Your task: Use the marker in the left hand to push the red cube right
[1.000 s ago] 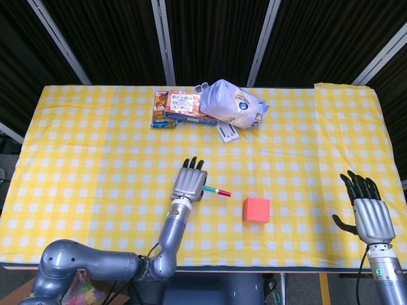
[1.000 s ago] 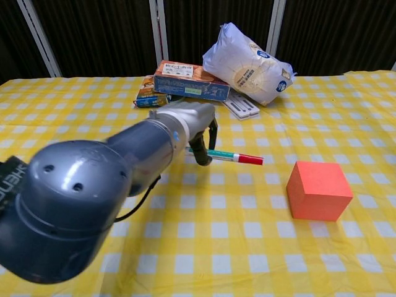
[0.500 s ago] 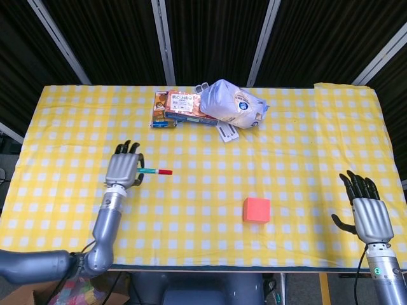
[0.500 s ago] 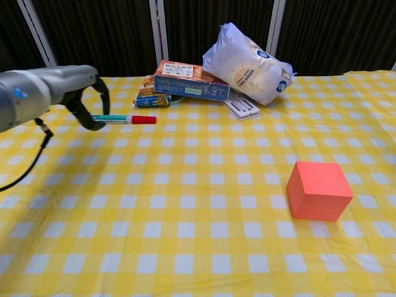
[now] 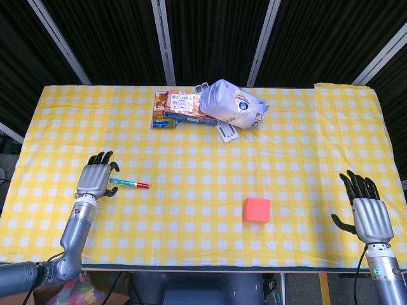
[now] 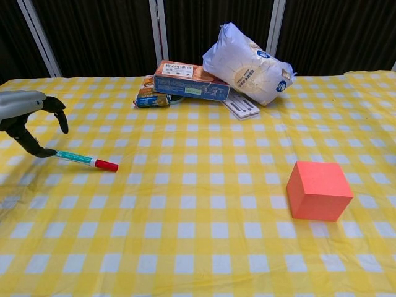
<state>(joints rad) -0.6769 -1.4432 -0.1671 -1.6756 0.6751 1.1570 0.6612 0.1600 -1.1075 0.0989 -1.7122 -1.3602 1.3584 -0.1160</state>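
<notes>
The red cube (image 5: pixel 256 210) (image 6: pixel 319 190) sits on the yellow checked cloth, right of centre and near the front edge. My left hand (image 5: pixel 95 181) (image 6: pixel 28 117) is far off at the table's left side. It is open, touching the teal end of a red-capped marker (image 5: pixel 128 183) (image 6: pixel 81 159). The marker points right toward the cube and lies on the cloth. A wide stretch of cloth lies between marker and cube. My right hand (image 5: pixel 365 213) is open with fingers spread near the front right corner, seen only in the head view.
At the back centre a white-blue bag (image 5: pixel 232 105) (image 6: pixel 247 62) leans on stacked boxes (image 5: pixel 178 108) (image 6: pixel 189 80). A flat white packet (image 5: pixel 227 132) (image 6: pixel 241 105) lies just in front of them. The table's front edge (image 5: pixel 210 270) runs close below the cube.
My left hand has swept from just left of the cube to the far left side, carrying the marker and letting it go on the cloth. The cube and right hand have stayed put.
</notes>
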